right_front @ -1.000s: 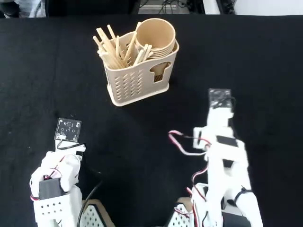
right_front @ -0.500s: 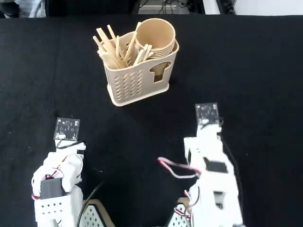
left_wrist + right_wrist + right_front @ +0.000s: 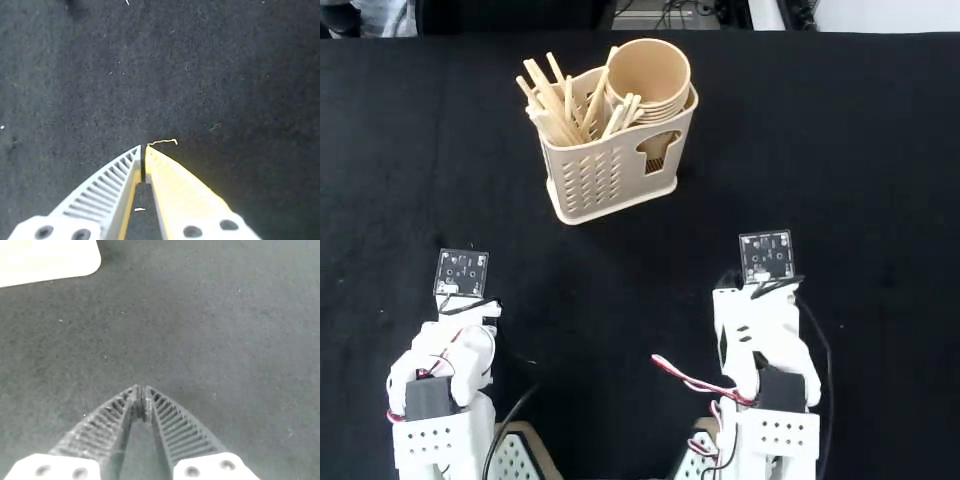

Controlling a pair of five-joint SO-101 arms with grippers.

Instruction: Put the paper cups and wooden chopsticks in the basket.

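Paper cups (image 3: 648, 72) and wooden chopsticks (image 3: 558, 100) are standing in basket (image 3: 610, 170); both arms' jaws are resting clenched, empty, above worktop (image 3: 880, 150). Chopsticks are leaning, seemingly loosely: any knock risks spilling them.

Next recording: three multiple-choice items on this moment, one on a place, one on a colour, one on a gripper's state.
1. Where are the paper cups?
A) stacked inside the basket
B) standing on the table beside the basket
C) lying on their sides at the table's near edge

2. What colour is the table?
A) white
B) black
C) green

3. How is the left gripper?
A) shut on a chopstick
B) wide open
C) shut, holding nothing

Answers:
1 A: the high view shows the cups nested in one compartment of the basket.
2 B: the surface is black all around the basket and arms.
3 C: the left wrist view shows the tips meeting over bare table.
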